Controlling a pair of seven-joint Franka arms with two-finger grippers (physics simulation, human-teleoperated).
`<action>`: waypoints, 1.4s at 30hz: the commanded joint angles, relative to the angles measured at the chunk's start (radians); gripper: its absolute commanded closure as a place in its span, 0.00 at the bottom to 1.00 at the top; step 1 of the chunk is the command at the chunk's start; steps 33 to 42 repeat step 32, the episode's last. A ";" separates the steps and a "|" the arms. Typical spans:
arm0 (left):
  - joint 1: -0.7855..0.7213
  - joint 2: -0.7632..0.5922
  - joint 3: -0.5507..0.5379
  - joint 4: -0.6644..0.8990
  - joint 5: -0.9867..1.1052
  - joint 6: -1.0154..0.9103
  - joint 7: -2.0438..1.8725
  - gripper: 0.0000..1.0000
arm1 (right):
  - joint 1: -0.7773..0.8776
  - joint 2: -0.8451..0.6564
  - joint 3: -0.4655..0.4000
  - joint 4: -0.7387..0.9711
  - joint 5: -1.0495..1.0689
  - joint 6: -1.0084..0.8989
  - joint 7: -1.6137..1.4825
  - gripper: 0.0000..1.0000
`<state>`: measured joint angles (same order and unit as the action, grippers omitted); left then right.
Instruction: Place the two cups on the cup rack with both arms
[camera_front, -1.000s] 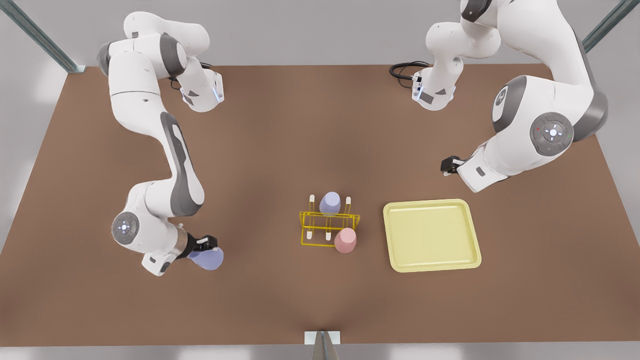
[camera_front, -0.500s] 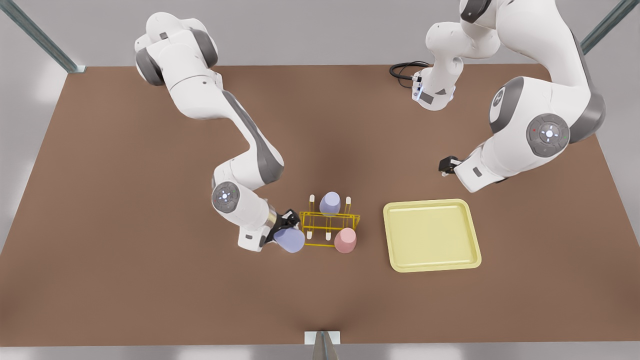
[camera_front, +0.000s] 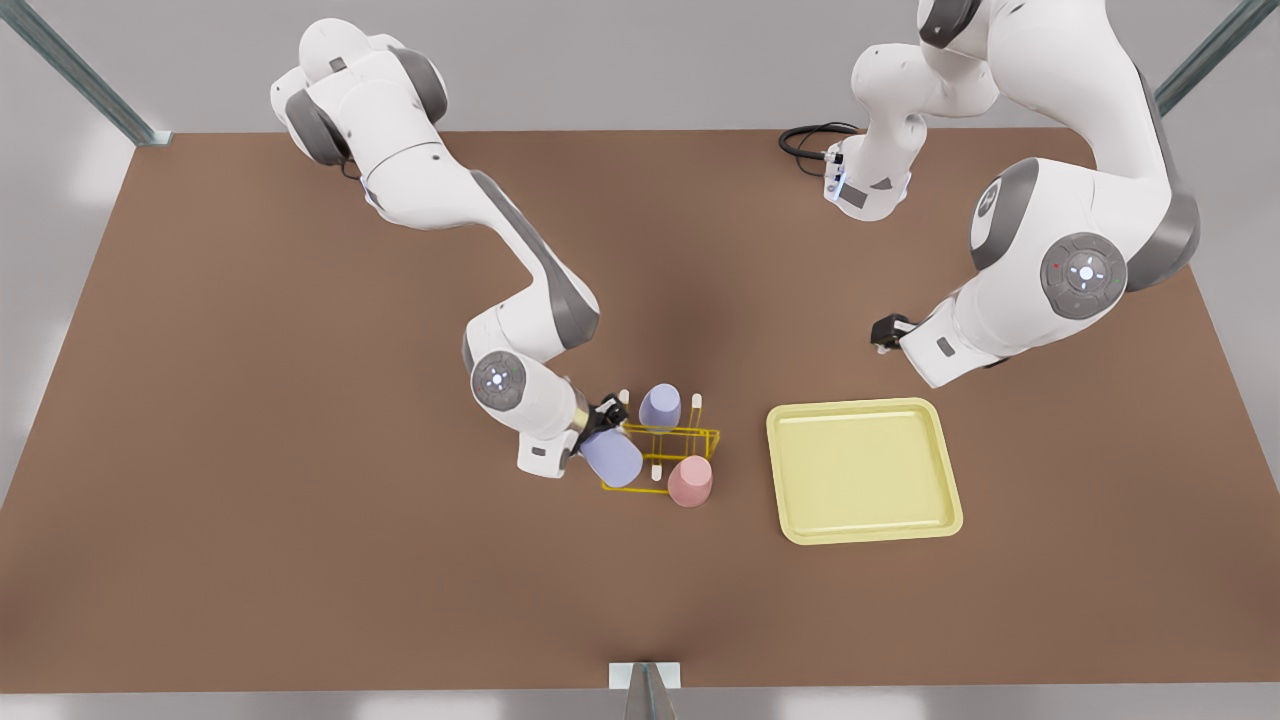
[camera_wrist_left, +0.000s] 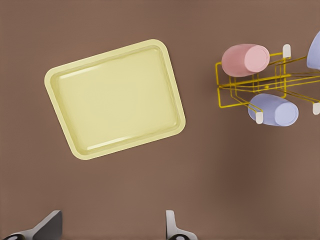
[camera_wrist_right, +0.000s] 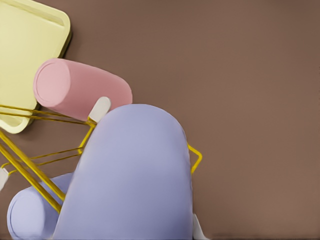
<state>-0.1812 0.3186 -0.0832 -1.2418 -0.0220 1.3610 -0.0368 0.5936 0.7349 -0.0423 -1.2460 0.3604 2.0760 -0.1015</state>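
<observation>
On the brown table, the pale tray lies at 3 o'clock from the cup rack. At about 2 o'clock from the rack, the left gripper waits with fingers spread and empty. The right gripper is clamped on a lavender cup, tilted over the rack's 8 o'clock corner, I'd guess to slip it over a peg. The pink cup and second lavender cup are already on pegs.
</observation>
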 joint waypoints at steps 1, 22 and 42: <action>-0.001 -0.001 -0.001 0.002 0.001 0.000 -0.008 0.00 | 0.002 -0.002 -0.001 0.002 0.003 -0.027 0.025 0.19; 0.000 0.010 0.002 0.036 0.001 -0.007 -0.006 0.00 | -0.257 -0.244 -0.449 0.186 -0.233 -0.746 -0.076 0.00; 0.011 0.008 0.005 0.041 -0.003 -0.108 -0.011 0.00 | -0.583 -0.588 -0.022 -0.148 -0.368 -0.659 -0.072 0.00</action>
